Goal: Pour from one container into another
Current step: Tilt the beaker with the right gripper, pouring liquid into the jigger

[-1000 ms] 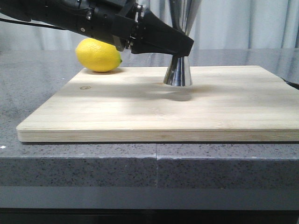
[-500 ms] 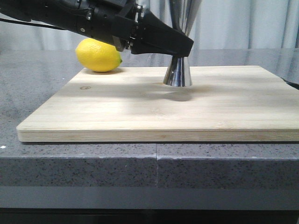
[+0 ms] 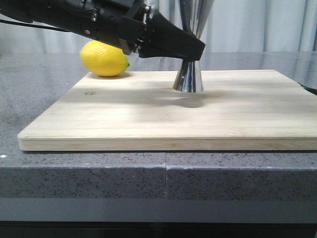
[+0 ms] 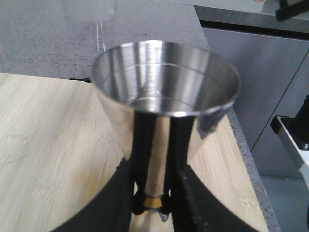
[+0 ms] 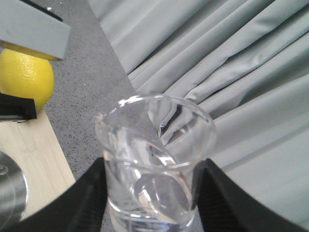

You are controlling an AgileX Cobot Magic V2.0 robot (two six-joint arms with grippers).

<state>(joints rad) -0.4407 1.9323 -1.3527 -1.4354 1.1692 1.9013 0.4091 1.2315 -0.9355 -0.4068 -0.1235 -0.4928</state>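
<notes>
The steel jigger [image 3: 188,77] is held upright just above the wooden board [image 3: 148,114], its upper cone [image 3: 195,15] running out of the top of the front view. My left gripper [image 3: 192,49] is shut on its narrow waist. In the left wrist view the black fingers [image 4: 142,145] flank the jigger's stem above the gold band [image 4: 153,202], under the wide open cup [image 4: 164,92]. The clear glass beaker [image 5: 154,159] shows only in the right wrist view, held off the table between my right gripper's [image 5: 152,198] fingers [image 5: 79,203]. I cannot tell whether it holds liquid.
A yellow lemon [image 3: 104,58] lies at the board's back left corner, behind my left arm [image 3: 74,20]. The board sits on a speckled grey counter [image 3: 99,173]. Grey curtains [image 5: 231,72] hang behind. The jigger's rim [image 5: 9,193] shows beside the beaker.
</notes>
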